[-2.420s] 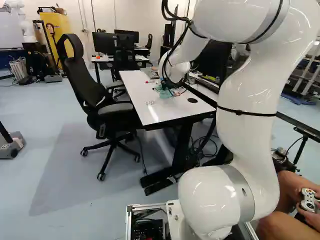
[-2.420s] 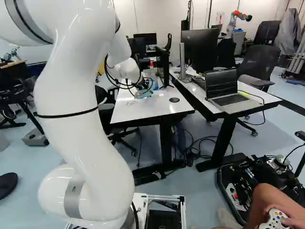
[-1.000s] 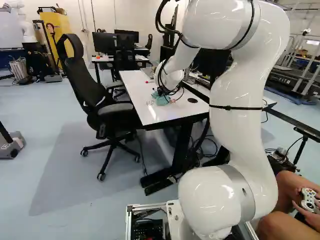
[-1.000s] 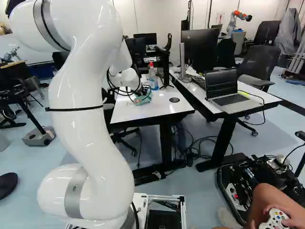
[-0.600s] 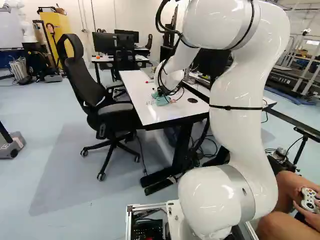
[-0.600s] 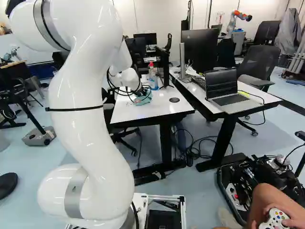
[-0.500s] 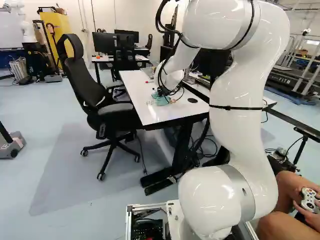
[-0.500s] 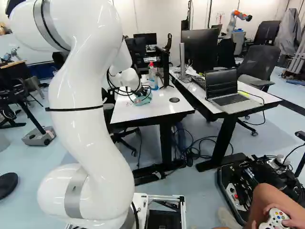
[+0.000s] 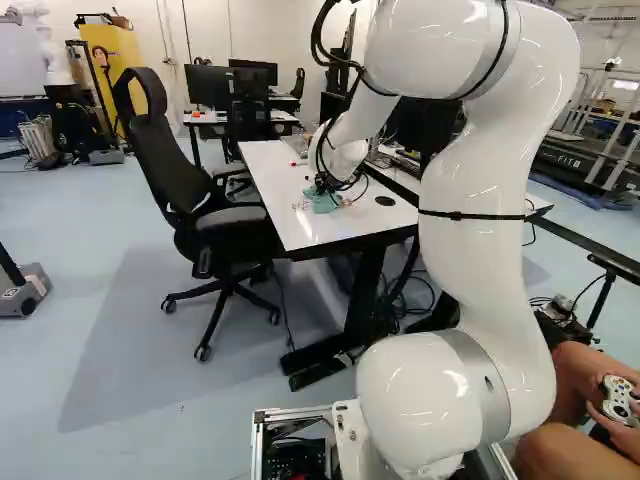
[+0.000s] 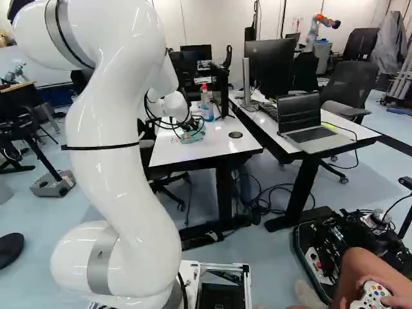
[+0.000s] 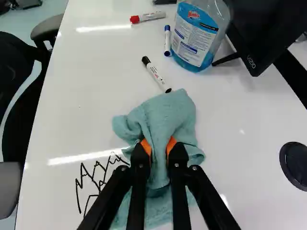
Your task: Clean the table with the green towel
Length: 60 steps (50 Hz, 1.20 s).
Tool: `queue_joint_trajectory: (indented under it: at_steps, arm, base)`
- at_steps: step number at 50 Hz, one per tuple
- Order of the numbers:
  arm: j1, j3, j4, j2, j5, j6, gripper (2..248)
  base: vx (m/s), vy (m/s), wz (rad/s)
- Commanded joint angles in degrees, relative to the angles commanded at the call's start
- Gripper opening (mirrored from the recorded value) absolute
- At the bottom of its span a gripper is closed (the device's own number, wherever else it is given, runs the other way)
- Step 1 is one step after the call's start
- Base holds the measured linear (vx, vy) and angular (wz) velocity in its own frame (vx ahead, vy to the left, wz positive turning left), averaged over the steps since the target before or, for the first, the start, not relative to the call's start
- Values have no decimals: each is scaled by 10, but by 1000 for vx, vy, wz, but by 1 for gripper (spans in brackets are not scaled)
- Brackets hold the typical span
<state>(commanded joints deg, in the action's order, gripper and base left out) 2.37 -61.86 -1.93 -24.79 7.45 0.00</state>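
Green towel (image 11: 170,112) is pinched by a raised fold in the gripper (image 11: 159,144), its loose cloth draped on the table (image 11: 91,103) beside black scribbles (image 11: 96,176). It is presumably held so that the marks can be wiped by cloth rather than scraped.

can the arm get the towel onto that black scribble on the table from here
Probably yes: the arm grips the towel close beside the scribble, and no object shows between them. The bottle and black-capped marker sit ahead of the towel, seemingly out of the way.
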Motion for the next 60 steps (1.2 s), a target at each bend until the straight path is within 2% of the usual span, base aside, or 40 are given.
queue_joint_trajectory:
  at_steps: [60]
  arm:
    - [0,0,0,0,-27,0,53]
  base:
    - [0,0,0]
